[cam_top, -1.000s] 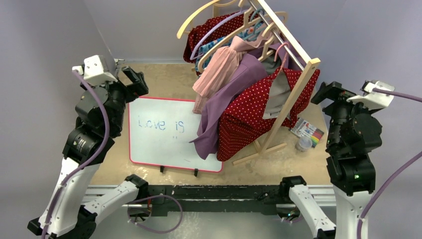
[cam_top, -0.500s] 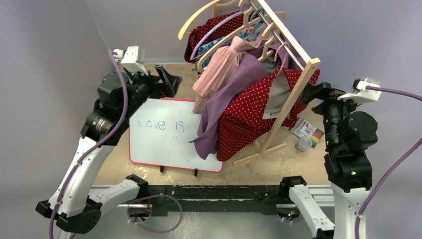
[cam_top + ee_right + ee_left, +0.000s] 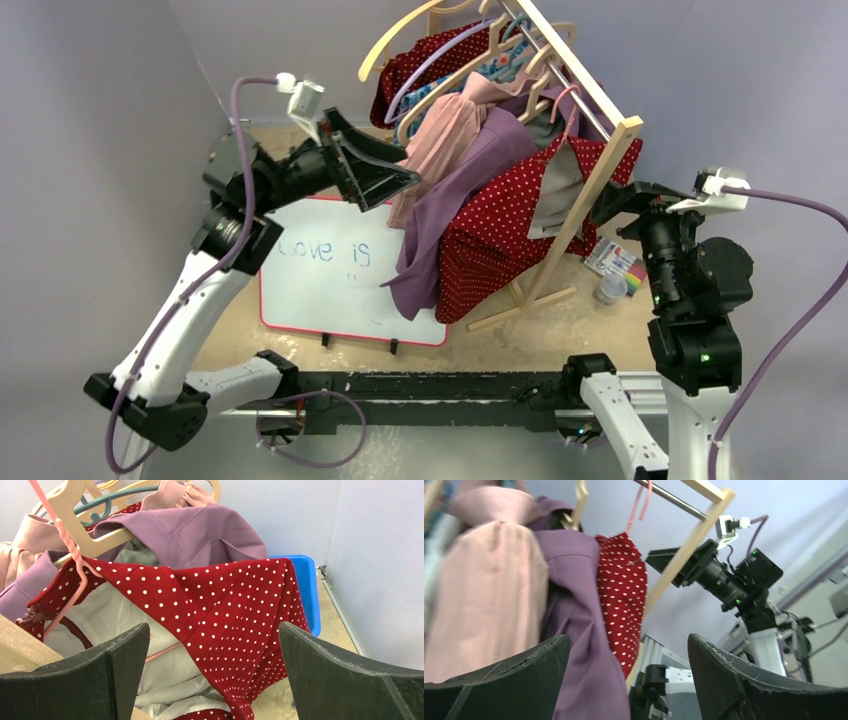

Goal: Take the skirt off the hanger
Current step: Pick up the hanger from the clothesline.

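- A hard tug on the skirt [image 3: 500, 240] could tip the light rack [image 3: 593, 195] onto the whiteboard [image 3: 330, 290] lying on the desk [image 3: 560, 335], because the pink hanger [image 3: 64, 536] seems hooked on its rail.
- The hanger is thin, so a sideways pull could drag it off the rail with the cloth.
- The purple shirt [image 3: 450, 200] hangs at the skirt's left side. The left jaws, open and empty just beside the pink top [image 3: 440, 140], could close on either garment instead.
- The skirt hangs at the rack's near end, straight ahead of the right jaws, which are wide open and empty, near it but not touching.
- From the left jaws it lies beyond the shirt, well apart.
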`<action>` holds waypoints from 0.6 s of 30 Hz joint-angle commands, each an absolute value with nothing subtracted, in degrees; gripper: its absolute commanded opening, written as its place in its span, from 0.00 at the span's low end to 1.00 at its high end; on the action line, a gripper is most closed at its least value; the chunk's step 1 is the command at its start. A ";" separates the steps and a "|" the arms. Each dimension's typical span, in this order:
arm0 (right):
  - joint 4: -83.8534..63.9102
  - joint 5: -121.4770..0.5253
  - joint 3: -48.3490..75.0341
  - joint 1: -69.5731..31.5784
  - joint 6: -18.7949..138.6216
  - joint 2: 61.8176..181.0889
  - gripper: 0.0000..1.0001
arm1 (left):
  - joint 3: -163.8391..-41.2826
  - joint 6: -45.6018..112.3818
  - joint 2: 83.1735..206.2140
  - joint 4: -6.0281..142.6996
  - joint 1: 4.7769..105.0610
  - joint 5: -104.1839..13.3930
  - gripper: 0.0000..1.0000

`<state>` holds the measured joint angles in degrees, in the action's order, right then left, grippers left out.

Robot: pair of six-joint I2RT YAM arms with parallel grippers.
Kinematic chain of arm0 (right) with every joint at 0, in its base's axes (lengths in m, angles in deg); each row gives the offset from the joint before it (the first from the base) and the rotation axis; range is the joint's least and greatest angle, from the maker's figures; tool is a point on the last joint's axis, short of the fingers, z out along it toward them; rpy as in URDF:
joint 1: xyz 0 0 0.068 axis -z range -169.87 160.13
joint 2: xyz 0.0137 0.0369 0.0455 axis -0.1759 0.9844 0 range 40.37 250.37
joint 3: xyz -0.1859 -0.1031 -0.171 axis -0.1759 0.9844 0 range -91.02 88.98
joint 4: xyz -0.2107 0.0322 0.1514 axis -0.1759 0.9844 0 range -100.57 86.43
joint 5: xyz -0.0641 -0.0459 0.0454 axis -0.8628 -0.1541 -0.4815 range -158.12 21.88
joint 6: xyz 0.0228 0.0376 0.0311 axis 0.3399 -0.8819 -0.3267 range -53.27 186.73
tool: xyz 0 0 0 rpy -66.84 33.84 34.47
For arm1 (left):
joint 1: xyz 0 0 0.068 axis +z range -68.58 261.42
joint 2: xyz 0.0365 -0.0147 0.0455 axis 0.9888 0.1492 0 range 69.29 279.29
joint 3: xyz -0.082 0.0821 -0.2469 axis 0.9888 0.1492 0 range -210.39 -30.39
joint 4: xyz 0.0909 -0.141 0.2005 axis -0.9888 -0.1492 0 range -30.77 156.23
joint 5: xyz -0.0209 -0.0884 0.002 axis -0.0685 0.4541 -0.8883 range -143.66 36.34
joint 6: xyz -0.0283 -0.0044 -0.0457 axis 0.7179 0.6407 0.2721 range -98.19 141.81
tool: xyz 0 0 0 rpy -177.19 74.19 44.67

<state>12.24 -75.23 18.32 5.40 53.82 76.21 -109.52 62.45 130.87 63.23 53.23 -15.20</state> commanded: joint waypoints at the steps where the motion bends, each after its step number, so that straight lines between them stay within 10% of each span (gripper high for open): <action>1: 9.00 -74.44 18.79 5.65 55.06 75.21 0.99 | -115.97 62.96 137.27 65.52 46.35 -10.73 0.85; 18: 10.77 -78.06 19.15 5.65 58.68 72.01 0.99 | -125.59 44.71 146.02 46.12 31.39 -37.90 0.62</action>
<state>12.37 -75.93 19.31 5.40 56.29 72.97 -123.23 47.44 146.39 46.83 32.27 -33.30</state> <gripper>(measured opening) 0.994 0.673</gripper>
